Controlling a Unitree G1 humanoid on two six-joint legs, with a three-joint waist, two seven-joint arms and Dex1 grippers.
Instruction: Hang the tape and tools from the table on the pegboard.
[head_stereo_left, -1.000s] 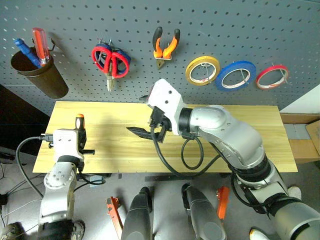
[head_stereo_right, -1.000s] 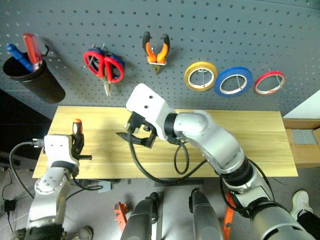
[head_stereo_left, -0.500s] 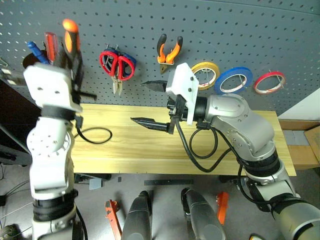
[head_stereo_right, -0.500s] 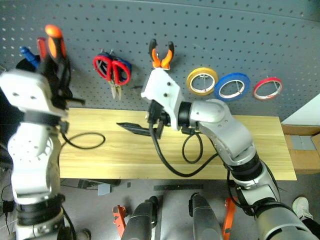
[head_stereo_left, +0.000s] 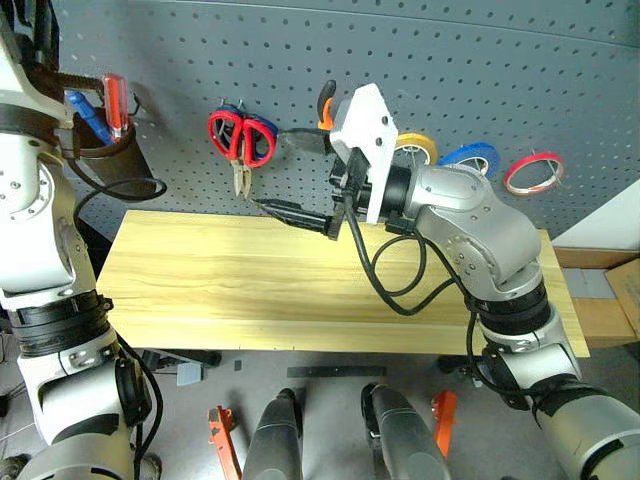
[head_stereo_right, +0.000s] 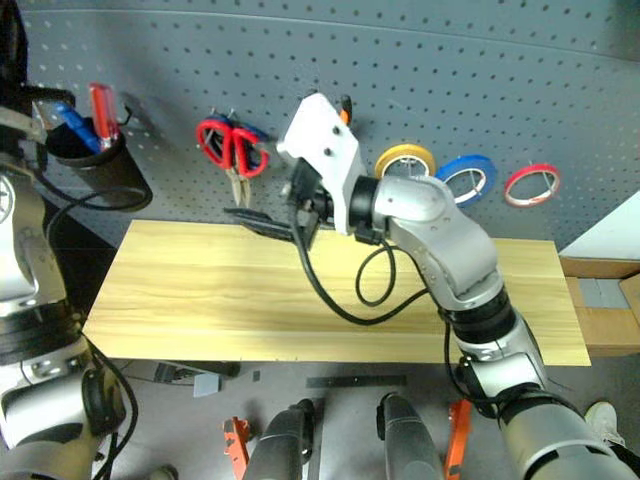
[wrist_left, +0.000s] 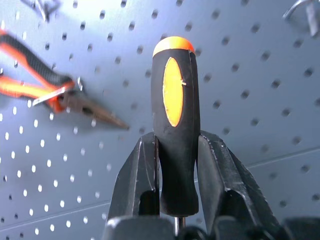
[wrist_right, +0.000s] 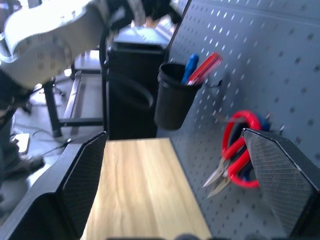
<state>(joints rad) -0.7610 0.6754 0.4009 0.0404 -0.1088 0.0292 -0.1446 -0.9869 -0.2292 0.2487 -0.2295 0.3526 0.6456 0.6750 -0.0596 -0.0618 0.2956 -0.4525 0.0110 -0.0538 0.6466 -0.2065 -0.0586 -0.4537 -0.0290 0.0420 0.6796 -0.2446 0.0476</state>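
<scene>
Left eye view: the right gripper (head_stereo_left: 298, 172), black fingers spread wide and empty, hovers over the light wood plank table (head_stereo_left: 200, 290), before the dark grey perforated pegboard (head_stereo_left: 520, 70). At its 9 o'clock hang the red-handled scissors (head_stereo_left: 240, 140); at 3 o'clock, the thin blue tape ring (head_stereo_left: 470, 157).

Left wrist view: the left gripper (wrist_left: 175, 165) clamps the slim black-and-orange-handled screwdriver (wrist_left: 175, 115); orange-and-black pliers (wrist_left: 45, 90) hang at its 10 o'clock.

Right wrist view: a black cup (wrist_right: 172, 102) hangs on the board at the scissors' 10 o'clock.

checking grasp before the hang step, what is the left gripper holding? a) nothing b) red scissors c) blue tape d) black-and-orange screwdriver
d: the left wrist view shows the left gripper shut on the screwdriver by its black-and-orange handle, in front of the pegboard.
</scene>
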